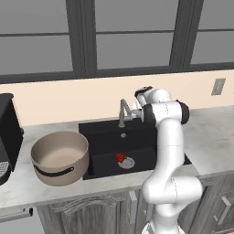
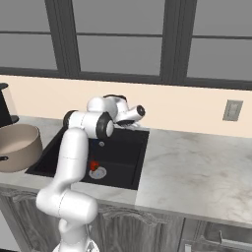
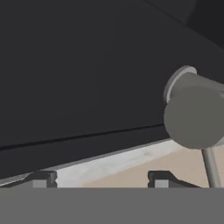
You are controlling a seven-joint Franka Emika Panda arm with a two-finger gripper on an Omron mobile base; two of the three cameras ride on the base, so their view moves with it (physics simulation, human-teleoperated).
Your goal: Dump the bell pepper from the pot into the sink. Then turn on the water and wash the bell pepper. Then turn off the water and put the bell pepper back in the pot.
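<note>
Overhead, dark windows, marble counter (image 1: 215, 137), black sink (image 1: 105, 137) holding bell pepper (image 1: 120, 157), gripper (image 3: 100, 179) fingers apart by faucet (image 3: 194, 111)

Your arm covers the right part of the sink (image 1: 105, 137). The black appliance (image 1: 8, 137) is cut by the frame edge. The tool (image 3: 100, 178) shows fingertips only; the bell pepper's (image 1: 120, 157) stem is too small to tell.

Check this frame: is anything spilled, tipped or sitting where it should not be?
Nothing stands out. The pot sits upright on the counter left of the sink, the bell pepper lies by the drain, and no water runs from the faucet.
</note>
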